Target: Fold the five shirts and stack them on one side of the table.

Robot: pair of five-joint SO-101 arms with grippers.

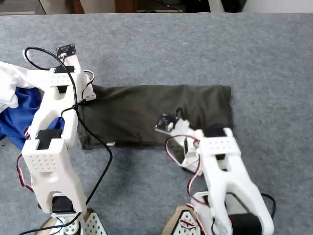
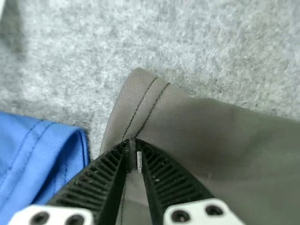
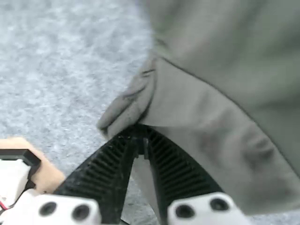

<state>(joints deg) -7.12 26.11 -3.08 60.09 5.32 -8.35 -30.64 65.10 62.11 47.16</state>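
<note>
Left claw first: clenched on the double-stitched hem corner of the olive shirt, with the right claw likewise grasping a bunched bit of its near edge; lying as a long flat strip in the middle of the worktop. Best to lift both ends level and keep it taut, probably; soft limp knit, fuzzy grey carpet-like surface, likely to drag and rumple.

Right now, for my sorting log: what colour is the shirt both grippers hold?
The shirt is dark olive green, best seen in the high view.
</note>
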